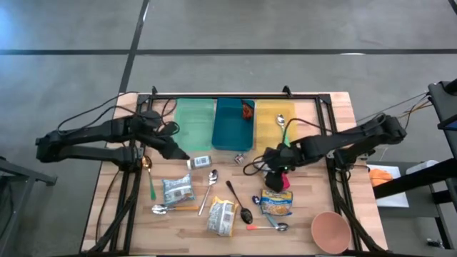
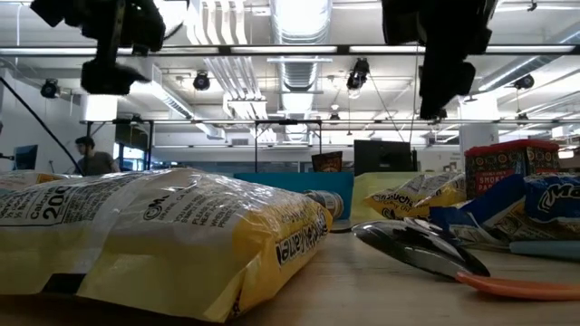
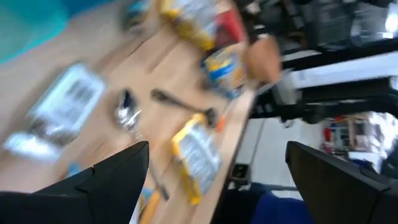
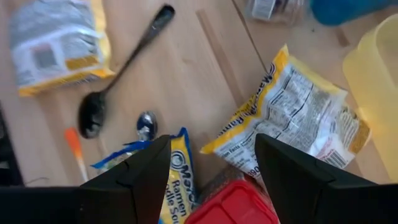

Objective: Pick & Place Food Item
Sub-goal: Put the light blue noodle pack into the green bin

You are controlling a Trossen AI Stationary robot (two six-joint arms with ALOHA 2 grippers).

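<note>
Wooden planks make up the table (image 1: pixel 107 207), strewn with food packs and cutlery. Nearest the front edge lie a pink bowl (image 1: pixel 330 230), a yellow pack (image 1: pixel 222 218), a blue ramen pack (image 1: pixel 276 203), a black spoon (image 1: pixel 238 202) and a grey pack (image 1: pixel 178 190). Past these, the right gripper (image 1: pixel 280 171) hangs over a red box (image 4: pixel 239 203), its fingers (image 4: pixel 297 177) spread to either side of the box; whether they touch it cannot be told. A yellow noodle pack (image 4: pixel 292 118) lies just beside the box. On the other side, the left gripper (image 1: pixel 180 153) hovers spread wide and empty near a small jar (image 1: pixel 202 161). At the far edge sit three trays: green (image 1: pixel 193 123), teal (image 1: pixel 232 125) and yellow (image 1: pixel 265 121).
</note>
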